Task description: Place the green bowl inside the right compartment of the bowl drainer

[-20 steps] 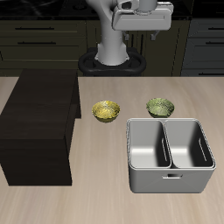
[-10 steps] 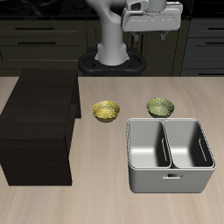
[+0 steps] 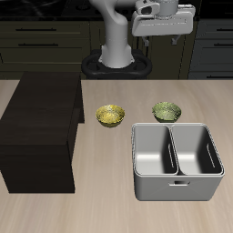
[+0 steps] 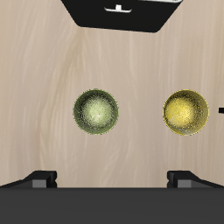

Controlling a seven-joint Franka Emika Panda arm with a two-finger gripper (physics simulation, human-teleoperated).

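Observation:
The green bowl (image 3: 167, 111) is small, olive and speckled inside; it sits upright on the table just behind the bowl drainer (image 3: 136, 178). The drainer is a light-grey tub with two wells, and the right compartment (image 3: 197, 150) is empty. My gripper (image 3: 163, 36) hangs high above the table's back edge, well above and behind the bowl, open with nothing in it. In the wrist view the green bowl (image 4: 96, 111) lies far below between my spread fingertips (image 4: 40, 178), and my gripper (image 4: 114, 178) is apart from it.
A brighter yellow-green bowl (image 3: 111, 115) (image 4: 185, 112) sits beside the green one. A large dark box (image 3: 41, 132) stands on the table to the left of that bowl. A dark shape with a slot (image 4: 122, 10) shows past the bowls; I cannot tell what it is.
My gripper has drifted sideways at the same height, away from the yellow-green bowl's side and towards a spot above the green bowl. The bowls and the drainer have not moved.

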